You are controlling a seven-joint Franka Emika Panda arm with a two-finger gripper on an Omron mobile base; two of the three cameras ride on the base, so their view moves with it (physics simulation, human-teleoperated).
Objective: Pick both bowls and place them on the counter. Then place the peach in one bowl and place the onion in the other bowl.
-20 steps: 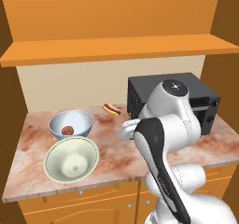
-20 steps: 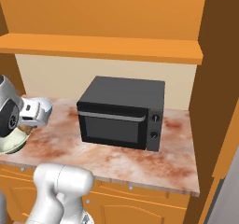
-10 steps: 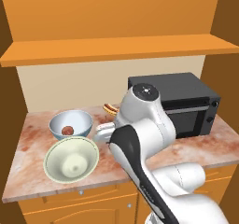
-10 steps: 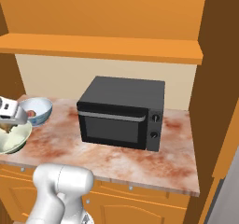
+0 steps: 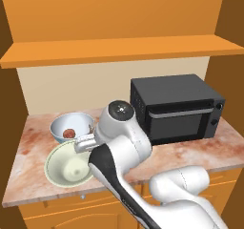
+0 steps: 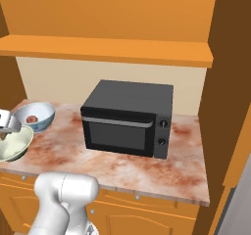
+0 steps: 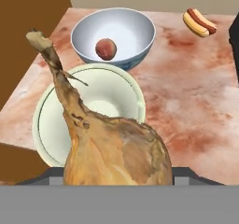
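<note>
Counter: the reddish-brown and cream marbled stone slab [image 5: 200, 151] runs across my whole workspace on top of orange wooden cabinets, with a plain orange wooden shelf [image 5: 119, 49] mounted above it.
Cream bowl: the wide flared cream ceramic bowl [image 5: 66, 166] sits upright at the left front of the slab, nothing inside it; in my hand view [image 7: 107, 97] it lies directly below what I carry.
White bowl: the deep white ceramic bowl with the blue patterned outside [image 5: 71, 127] stands upright just behind the cream one, their rims close together; from the right base view it is at the far left [image 6: 35, 115].
Peach: the small round reddish-orange fruit [image 7: 106, 49] rests inside the white bowl, on its floor.
My gripper: my two-finger tool [image 5: 86, 142] hangs over the cream bowl's rim, and its jaws stand wide, clamped on the bulb between them.
Onion: the golden-brown bulb with a long thin pointed stem [image 7: 116, 153] is in my grasp, above the cream bowl and clear of its surface, stem pointing away from my hand.
Hot dog: a small hot dog in a bun [image 7: 200, 22] lies on the slab beyond the white bowl, well apart from both bowls.
Microwave: a black boxy microwave oven [image 5: 176, 106] stands toward the right of the slab, door closed.
</note>
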